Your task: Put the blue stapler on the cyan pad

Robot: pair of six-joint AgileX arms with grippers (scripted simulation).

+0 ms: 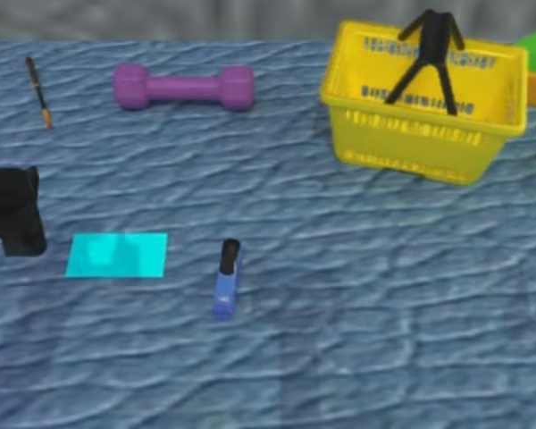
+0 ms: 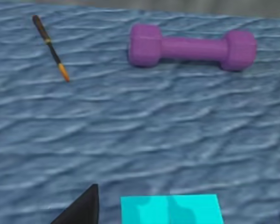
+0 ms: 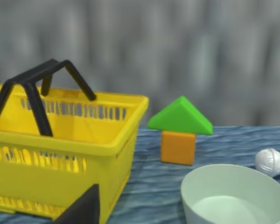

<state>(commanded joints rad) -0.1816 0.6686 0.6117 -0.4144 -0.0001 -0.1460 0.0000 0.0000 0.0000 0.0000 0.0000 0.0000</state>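
Our blue stapler (image 1: 226, 278) is a short narrow blue bar w/ a black end, lying flat on the counter (image 1: 357, 313) just right of the plain cyan pad (image 1: 118, 255), not touching it; no writing readable on either. Our left tool (image 1: 13, 214) sits at the counter's left edge, pad just right of it, stapler beyond. We can't tell if its jaws are apart or together; right tool isn't in the top view.

Blue stapler (image 1: 226, 279), cyan pad (image 1: 117, 255)
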